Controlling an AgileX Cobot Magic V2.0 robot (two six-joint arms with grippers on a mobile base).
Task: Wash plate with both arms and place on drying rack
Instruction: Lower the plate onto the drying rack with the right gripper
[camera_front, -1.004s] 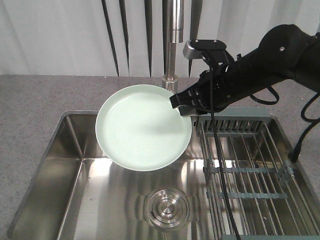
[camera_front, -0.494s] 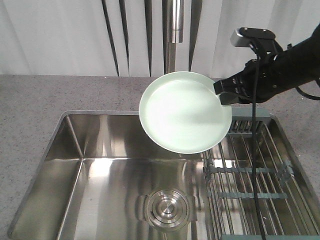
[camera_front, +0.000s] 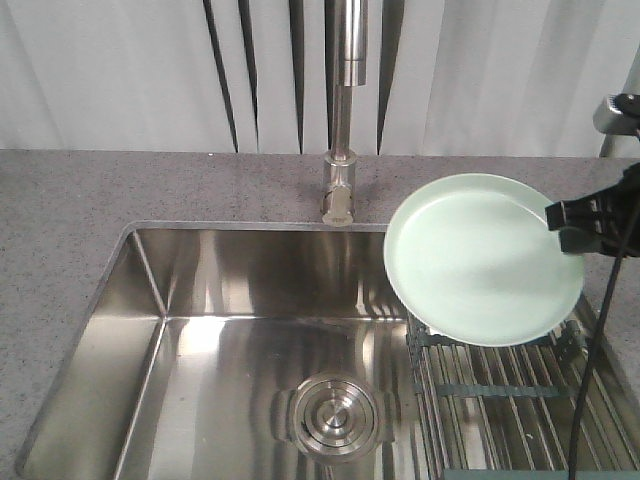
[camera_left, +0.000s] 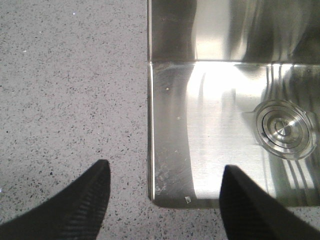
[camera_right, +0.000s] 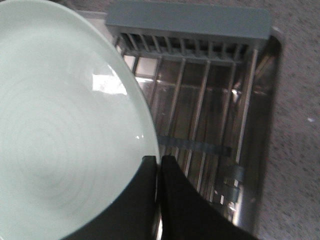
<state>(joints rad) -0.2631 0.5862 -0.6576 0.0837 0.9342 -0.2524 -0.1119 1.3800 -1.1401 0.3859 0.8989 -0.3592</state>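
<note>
1. Right wrist view, nearest: right hand (camera_right: 157, 162), black fingers pinched shut on the rim of the round shallow pale mint-green plate (camera_right: 60, 125). This is the closest view of the grip itself. Faint concentric rings and a glare patch show on the plate face.
2. Same view, past the plate: rectangular drying rack (camera_right: 200, 115) of parallel metal bars with grey-teal frame, slotted end section at the far side. The plate hides the rack's left part.
3. Left wrist view: left hand (camera_left: 165, 167) spread wide, holding nothing. It hangs over the corner where the grey speckled table (camera_left: 70, 90) meets the stainless steel sink basin (camera_left: 200, 115). A round ribbed steel drain (camera_left: 282, 131) sits in the basin floor at right, partly cut off by the frame edge.
4. Front view: the rack sits inside the right part of the basin. The plate is held over the rack's far end, face tilted toward the camera. Its lower rim overlaps the bars; can't tell if it touches.
5. Front view: the right hand is at the plate's right rim, mostly cut off by the frame edge. A thin black cable (camera_front: 590, 380) hangs across the rack.
6. Farthest: upright chrome faucet (camera_front: 342, 130) on the table behind the basin, top cut off. White pleated curtain (camera_front: 120, 70) behind it.
</note>
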